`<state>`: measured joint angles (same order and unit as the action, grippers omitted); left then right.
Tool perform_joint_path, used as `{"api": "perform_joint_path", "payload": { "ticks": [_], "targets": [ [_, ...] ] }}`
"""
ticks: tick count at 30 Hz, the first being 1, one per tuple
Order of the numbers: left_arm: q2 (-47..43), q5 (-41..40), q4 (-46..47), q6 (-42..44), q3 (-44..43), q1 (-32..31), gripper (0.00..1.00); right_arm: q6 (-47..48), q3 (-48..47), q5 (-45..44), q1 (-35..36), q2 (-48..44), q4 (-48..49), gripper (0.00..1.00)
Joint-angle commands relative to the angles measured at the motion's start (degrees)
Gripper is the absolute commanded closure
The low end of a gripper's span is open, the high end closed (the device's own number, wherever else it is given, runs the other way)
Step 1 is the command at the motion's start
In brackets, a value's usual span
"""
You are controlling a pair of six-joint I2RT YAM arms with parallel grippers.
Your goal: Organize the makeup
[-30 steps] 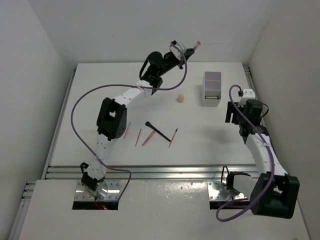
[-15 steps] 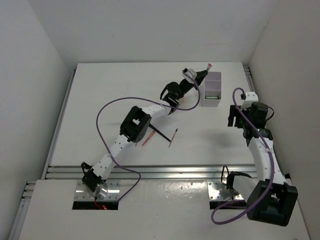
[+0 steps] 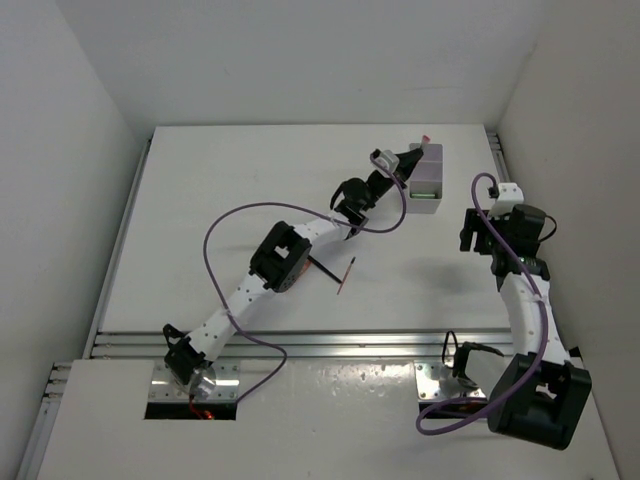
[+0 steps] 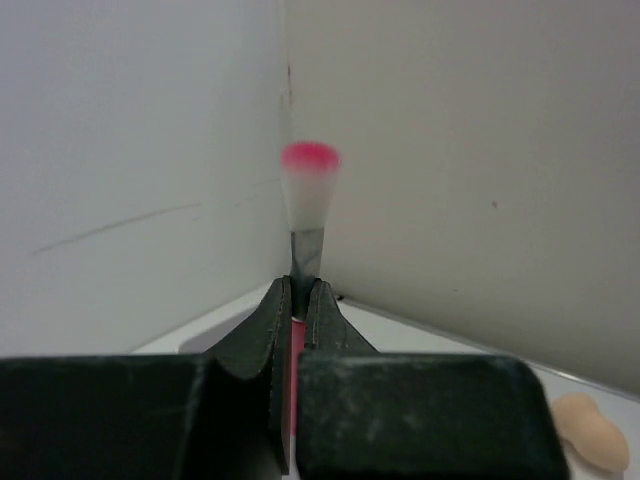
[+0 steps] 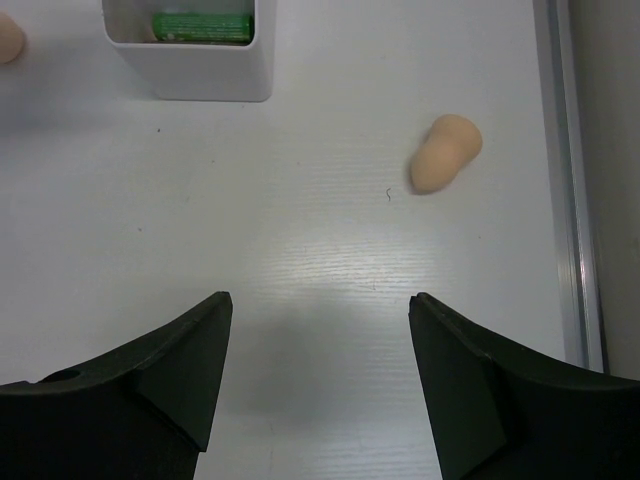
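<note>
My left gripper (image 3: 409, 158) is shut on a small pink-handled makeup brush (image 4: 309, 190) with white, pink-tipped bristles. It holds the brush tilted in the air, its tip (image 3: 427, 137) over the back end of the white compartment box (image 3: 425, 192). In the left wrist view the fingers (image 4: 272, 320) pinch the metal ferrule. A green tube (image 5: 200, 27) lies in the box. A red pencil (image 3: 346, 275) lies at mid-table, with other items hidden under the left arm. A beige sponge (image 5: 446, 152) lies ahead of my open, empty right gripper (image 5: 320, 298), which hovers right of the box (image 3: 468, 230).
A second beige sponge (image 4: 592, 442) lies on the table below the left gripper, and also shows at the left edge of the right wrist view (image 5: 8, 38). A metal rail (image 5: 570, 180) runs along the table's right edge. White walls enclose the table.
My left arm has swung right from the back middle to the box, carrying the brush. My right gripper has shifted slightly right.
</note>
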<state>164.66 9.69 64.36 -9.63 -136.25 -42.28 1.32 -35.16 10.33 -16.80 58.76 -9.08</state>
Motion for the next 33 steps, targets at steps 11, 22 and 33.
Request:
{"api": "perform_joint_path", "payload": {
  "ticks": [11,22,33],
  "targets": [
    [7.69,-2.93,1.56,2.33,-7.37,-1.14,1.0,2.11,-0.79,3.56,-2.45,-1.81,3.19,0.28],
    [6.9,-2.85,1.65,1.37,-3.24,-1.14,0.73,3.07,-1.93,4.79,-3.33,0.39,3.9,0.23],
    [-9.17,3.66,7.1,0.14,18.72,1.23,0.17,-9.13,-14.22,-4.34,-3.24,7.94,-12.16,0.19]
  ]
}}
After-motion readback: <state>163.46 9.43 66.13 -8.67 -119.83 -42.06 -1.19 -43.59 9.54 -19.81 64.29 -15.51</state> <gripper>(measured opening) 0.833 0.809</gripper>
